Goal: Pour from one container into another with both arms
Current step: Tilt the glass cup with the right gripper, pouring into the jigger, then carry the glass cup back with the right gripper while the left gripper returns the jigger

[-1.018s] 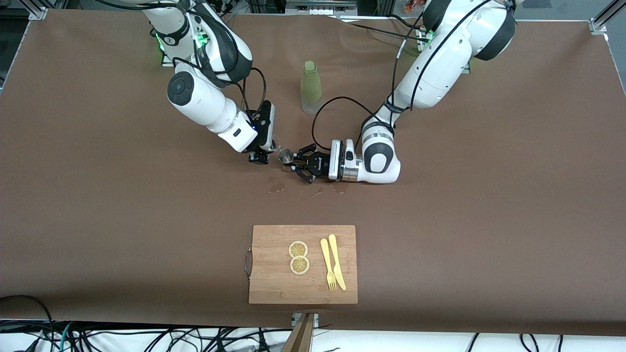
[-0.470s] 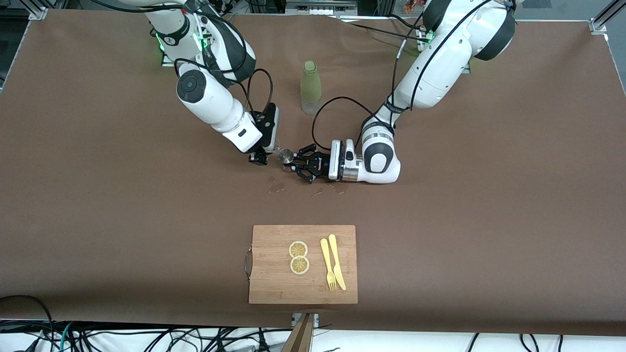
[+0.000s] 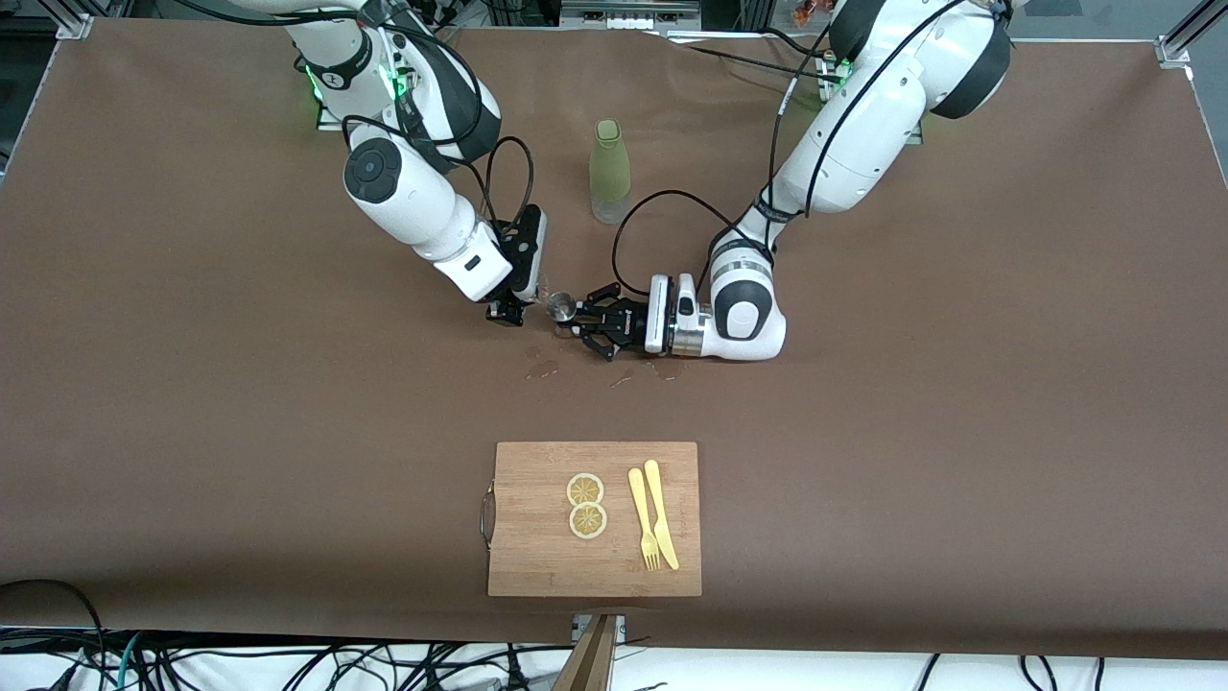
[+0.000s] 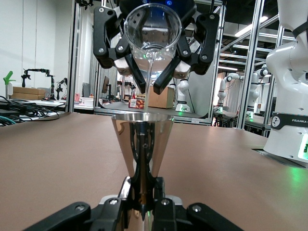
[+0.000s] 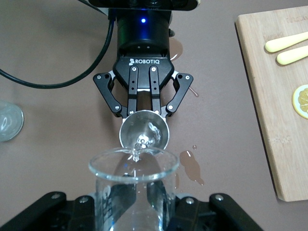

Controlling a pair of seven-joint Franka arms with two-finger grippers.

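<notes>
the right hand (image 3: 506, 309) gripped the little clear glass (image 5: 133, 185), tipped over the shiny metal cup (image 4: 142, 144). the left hand (image 3: 578, 326) gripped that cup upright, low over the brown table (image 3: 192, 384). water ran down into it.

We see a table (image 3: 192, 384) covered in brown paper, aluminium frame posts (image 4: 255, 62) around it, and black cables (image 3: 288, 662) on the white floor below its near edge. Ceiling strip lights (image 4: 248, 30) glow above cluttered benches (image 4: 29, 102).
</notes>
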